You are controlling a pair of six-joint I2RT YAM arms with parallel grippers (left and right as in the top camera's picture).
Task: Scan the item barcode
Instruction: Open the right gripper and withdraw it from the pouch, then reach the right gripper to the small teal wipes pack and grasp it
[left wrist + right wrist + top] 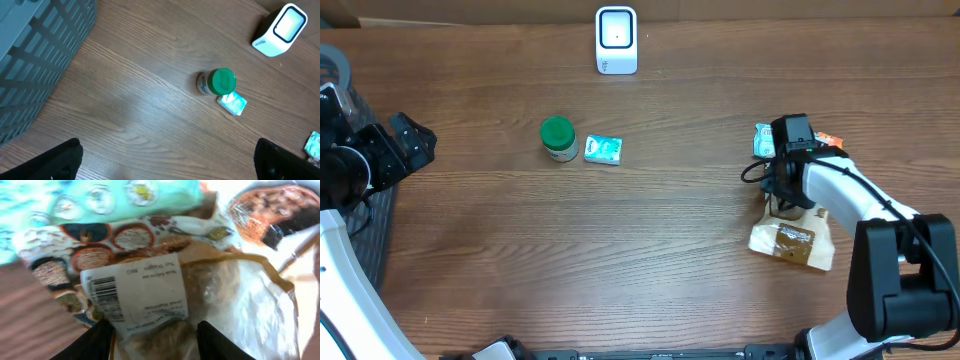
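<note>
**Right hand over the labelled bag at the right of the tabletop**

The clear bag (215,285) is crinkled, glossy film over lumpy brown contents, with a tan band across its top. It carries a flat white paper label (145,297). The barcode (106,294) is a black strip running down the label's left end in the wrist view. The label faces up, and its print reads upside down from the wrist.

From overhead the clear bag (792,243) lies on the brown wood-grain tabletop (650,260). Its visible part is wider than it is deep, with the right end tilted slightly toward the front edge. Its far part is hidden under the arm, so its full long axis cannot be told.

It sits in a heap of soft packets: a teal packet (100,195), a packet printed with round pictures (95,240), and a film pack of brown nuts (260,207).

The right hand (155,340) hangs directly above the bag. Its dark fingers (95,342) stand apart, with the lower edge of the label between them. No film looks pinched.

The left hand (172,160) is far off at the tabletop's left, fingers spread wide, beside a dark slatted basket (35,60).

The boxy white scanner (616,40) stands at the far edge, well apart from the bag. A green-lidded jar (558,138) and a small teal sachet (603,150) lie well to the left of the bag.
</note>
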